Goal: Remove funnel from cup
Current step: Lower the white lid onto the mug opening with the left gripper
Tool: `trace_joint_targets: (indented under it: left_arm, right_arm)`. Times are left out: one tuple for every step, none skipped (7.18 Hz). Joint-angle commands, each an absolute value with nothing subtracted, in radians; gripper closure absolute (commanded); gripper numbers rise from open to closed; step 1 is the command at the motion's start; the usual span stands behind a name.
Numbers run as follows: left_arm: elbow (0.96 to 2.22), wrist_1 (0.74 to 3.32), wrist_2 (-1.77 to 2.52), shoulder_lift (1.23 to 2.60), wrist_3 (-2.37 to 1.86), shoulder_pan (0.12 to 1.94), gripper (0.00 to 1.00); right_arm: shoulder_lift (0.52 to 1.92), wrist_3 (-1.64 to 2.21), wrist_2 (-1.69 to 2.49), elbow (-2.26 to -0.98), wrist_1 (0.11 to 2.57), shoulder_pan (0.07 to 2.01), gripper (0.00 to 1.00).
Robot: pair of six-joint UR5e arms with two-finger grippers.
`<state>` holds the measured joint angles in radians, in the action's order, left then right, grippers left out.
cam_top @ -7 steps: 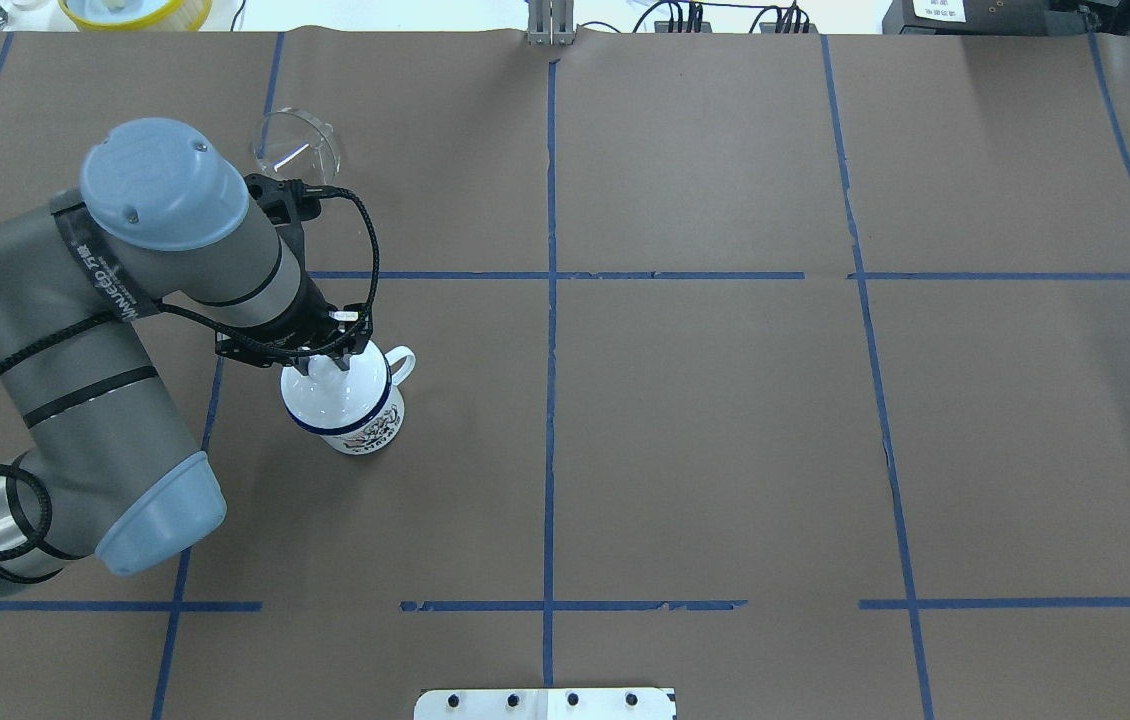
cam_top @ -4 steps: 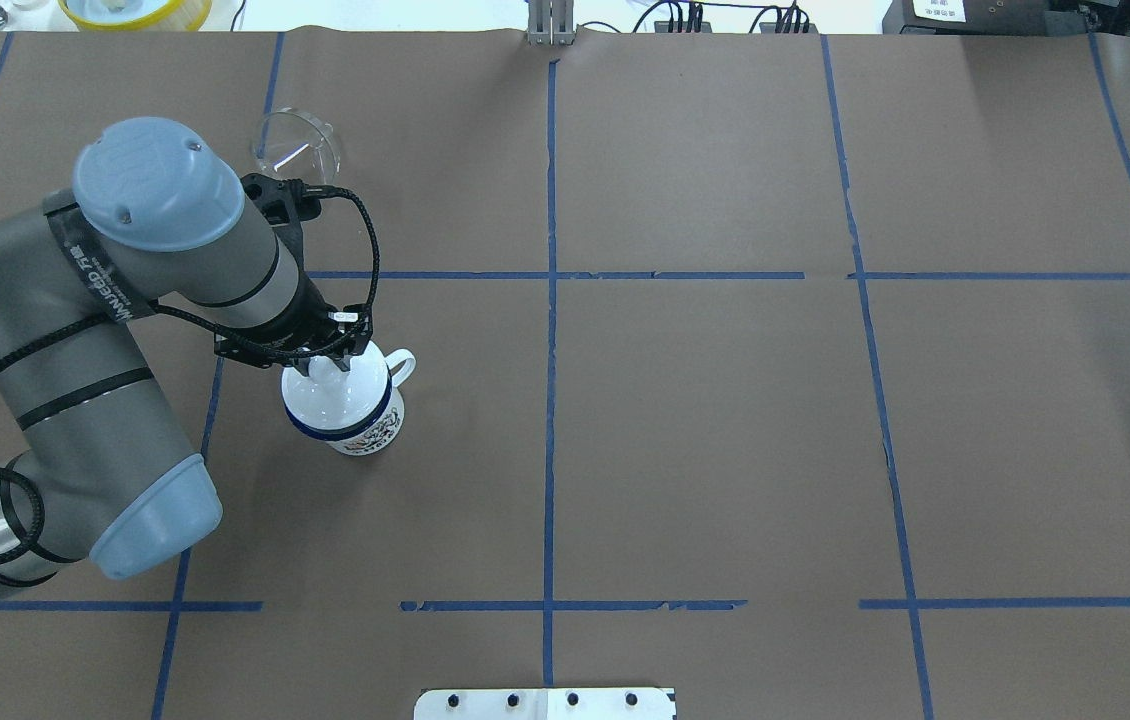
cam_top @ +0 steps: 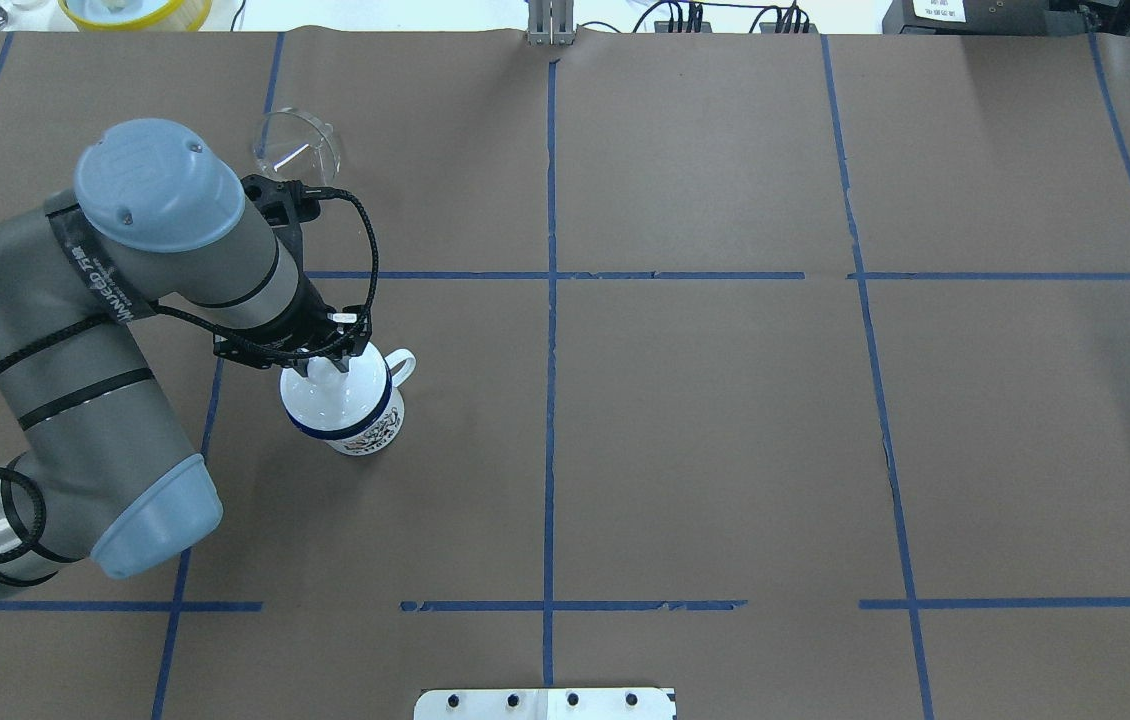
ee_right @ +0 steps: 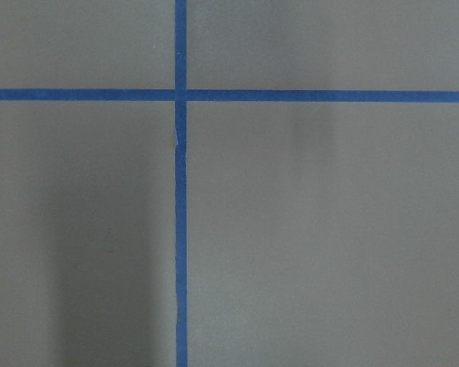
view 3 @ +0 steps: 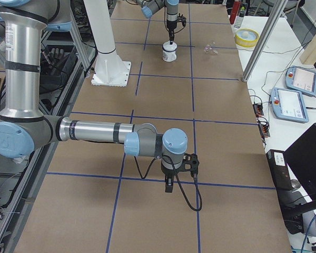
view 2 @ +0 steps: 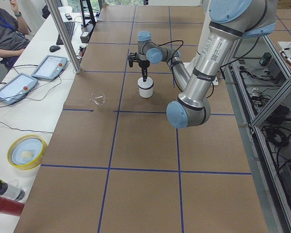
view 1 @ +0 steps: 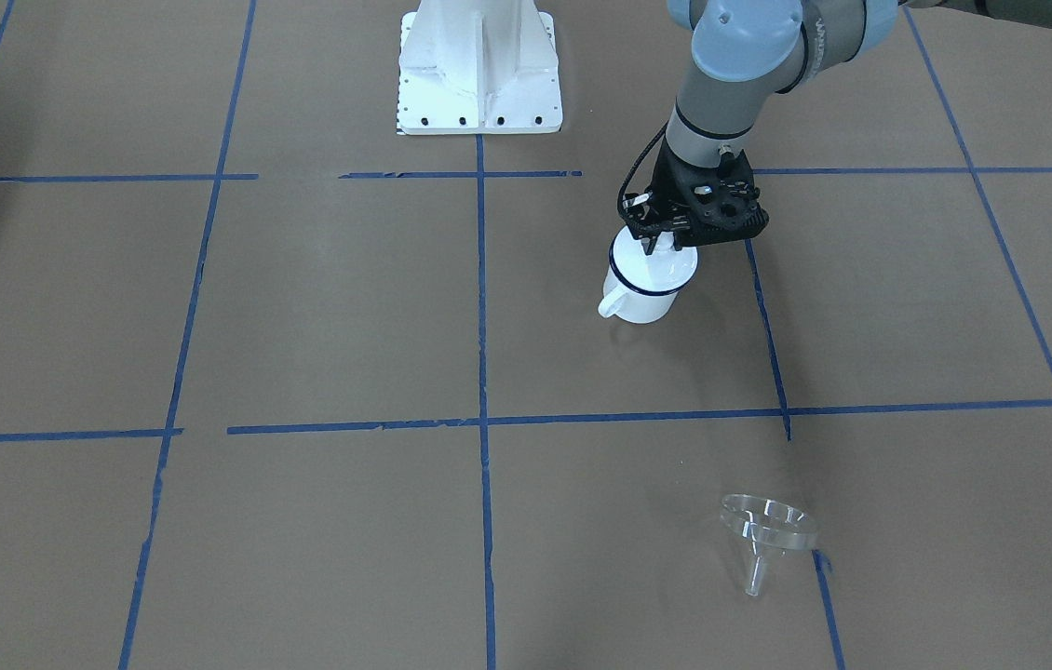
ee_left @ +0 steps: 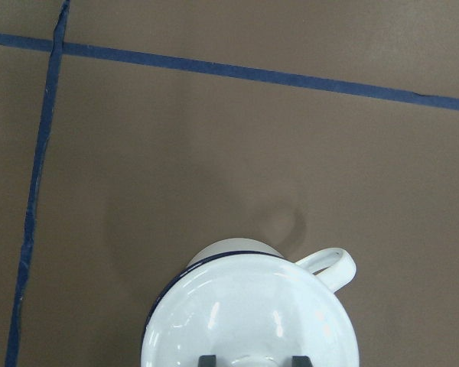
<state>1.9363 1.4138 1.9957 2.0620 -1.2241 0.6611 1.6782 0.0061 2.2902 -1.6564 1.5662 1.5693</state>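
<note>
The clear funnel lies on its side on the brown table, far from the cup; it also shows in the overhead view. The white cup with a dark blue rim stands upright, handle free. A round white lid covers its mouth. My left gripper is straight above the cup, its two fingers close on either side of the lid's knob. My right gripper hangs over bare table far away; I cannot tell whether it is open or shut.
The white robot base stands at the table's edge behind the cup. A yellow bowl, bottles, teach pendants and a metal post are along the operators' side. Blue tape lines cross the table.
The left arm's elbow and shoulder shifted slightly to the view's left. The gripper stayed on the lid's knob. The cup and the funnel did not move.
</note>
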Motion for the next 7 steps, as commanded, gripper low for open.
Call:
trace_joint_targets:
  left_arm:
    - [1.933, 1.414, 1.996, 2.062, -1.223, 0.661, 0.89]
    - [1.933, 1.414, 1.996, 2.062, -1.221, 0.661, 0.68]
    - [1.934, 1.416, 1.996, 2.062, -1.22, 0.661, 0.55]
    - [1.936, 1.416, 1.996, 2.062, -1.22, 0.661, 0.33]
    - [1.934, 1.425, 1.994, 2.062, -1.221, 0.66, 0.0]
    - [1.942, 1.43, 1.994, 2.053, -1.22, 0.66, 0.0]
    - [1.96, 1.43, 1.993, 2.045, -1.216, 0.663, 0.0]
  right_arm:
    - [1.678, 0.006, 2.29, -1.657, 1.566, 1.569, 0.0]
    - [1.678, 0.006, 2.29, -1.655, 1.566, 1.569, 0.0]
    - [1.678, 0.006, 2.29, -1.657, 1.566, 1.569, 0.0]
    - [1.678, 0.006, 2.29, -1.657, 1.566, 1.569, 0.0]
    - [1.678, 0.006, 2.29, -1.657, 1.566, 1.569, 0.0]
    - [1.678, 0.006, 2.29, -1.657, 1.566, 1.569, 0.0]
    - [1.678, 0.006, 2.29, -1.657, 1.566, 1.569, 0.0]
